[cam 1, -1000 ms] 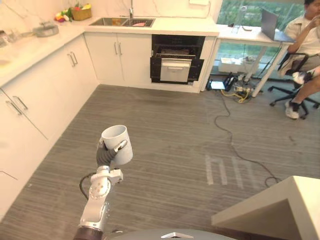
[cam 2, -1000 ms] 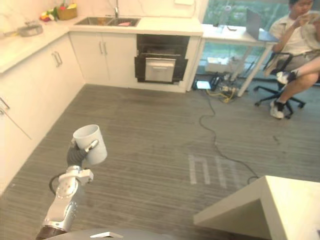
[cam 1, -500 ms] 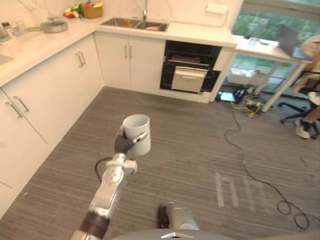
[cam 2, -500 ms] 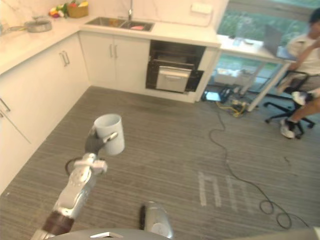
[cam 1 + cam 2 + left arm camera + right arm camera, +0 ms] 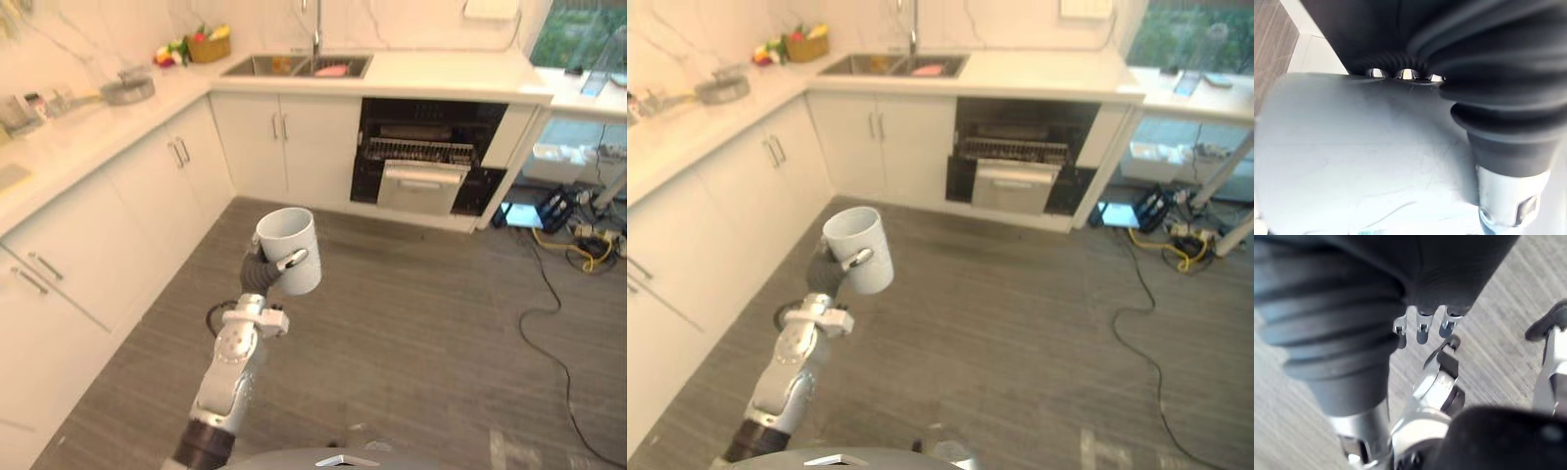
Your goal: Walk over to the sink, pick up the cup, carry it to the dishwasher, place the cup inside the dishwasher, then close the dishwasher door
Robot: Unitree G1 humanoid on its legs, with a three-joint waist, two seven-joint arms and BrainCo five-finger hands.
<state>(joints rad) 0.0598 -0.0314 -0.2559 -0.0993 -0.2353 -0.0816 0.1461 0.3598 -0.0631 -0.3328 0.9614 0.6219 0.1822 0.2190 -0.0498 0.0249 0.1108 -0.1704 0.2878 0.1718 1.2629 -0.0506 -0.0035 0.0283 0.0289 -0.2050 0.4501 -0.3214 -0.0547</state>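
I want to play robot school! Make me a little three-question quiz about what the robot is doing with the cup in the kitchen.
1. True or false: the white cup is held with its mouth facing up.
2. Which hand grips the cup? A) the left hand B) the right one C) both
3. Fill in the word: the dishwasher under the counter stands ___ (open or shut).

Key: 1 true; 2 A; 3 open.

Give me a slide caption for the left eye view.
Left hand holds the pale cup above the floor, open dishwasher ahead.
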